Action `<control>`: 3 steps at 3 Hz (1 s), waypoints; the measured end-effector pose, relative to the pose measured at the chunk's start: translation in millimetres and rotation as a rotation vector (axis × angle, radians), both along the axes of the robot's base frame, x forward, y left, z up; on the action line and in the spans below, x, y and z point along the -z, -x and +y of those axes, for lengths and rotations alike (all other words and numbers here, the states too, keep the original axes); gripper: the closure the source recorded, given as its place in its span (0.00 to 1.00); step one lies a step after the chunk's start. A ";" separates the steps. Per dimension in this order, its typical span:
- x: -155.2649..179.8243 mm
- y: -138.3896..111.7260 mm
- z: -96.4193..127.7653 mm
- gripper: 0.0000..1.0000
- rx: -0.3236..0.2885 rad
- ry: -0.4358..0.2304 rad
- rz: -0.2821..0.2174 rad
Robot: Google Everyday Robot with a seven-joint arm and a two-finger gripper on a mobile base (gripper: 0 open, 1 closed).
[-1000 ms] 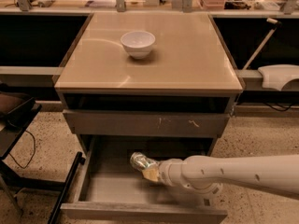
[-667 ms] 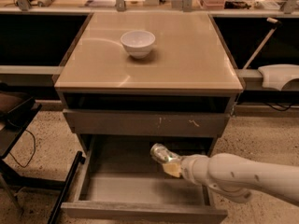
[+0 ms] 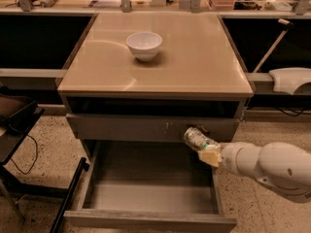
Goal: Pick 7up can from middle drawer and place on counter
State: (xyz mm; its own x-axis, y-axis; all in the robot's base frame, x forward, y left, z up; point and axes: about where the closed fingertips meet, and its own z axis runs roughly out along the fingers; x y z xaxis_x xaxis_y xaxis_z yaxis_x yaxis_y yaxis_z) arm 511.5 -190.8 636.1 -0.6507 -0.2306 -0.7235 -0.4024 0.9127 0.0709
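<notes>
Silvery 7up can [image 3: 196,138] tilted, clamped in tool [image 3: 208,153]; both above right side of open middle drawer [image 3: 146,198], before scratched drawer front [image 3: 126,127]; white arm [image 3: 272,166] enters from right; white bowl [image 3: 144,44] on beige table [image 3: 194,62].

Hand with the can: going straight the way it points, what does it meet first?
Probably the grey scratch-marked drawer front beyond the small silvery green-labelled can in the hand; depth is unclear.

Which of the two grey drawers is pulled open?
The middle drawer, lowest, showing its bare inside; the scratched drawer front above is shut. The gripper holds the 7up can above the open drawer's right edge.
</notes>
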 end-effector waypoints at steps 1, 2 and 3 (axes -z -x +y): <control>-5.5 -3.4 1.8 1.00 -0.002 -0.003 -0.008; -28.5 -10.5 23.5 1.00 -0.059 0.036 -0.051; -58.3 -7.7 28.3 1.00 -0.046 0.114 -0.112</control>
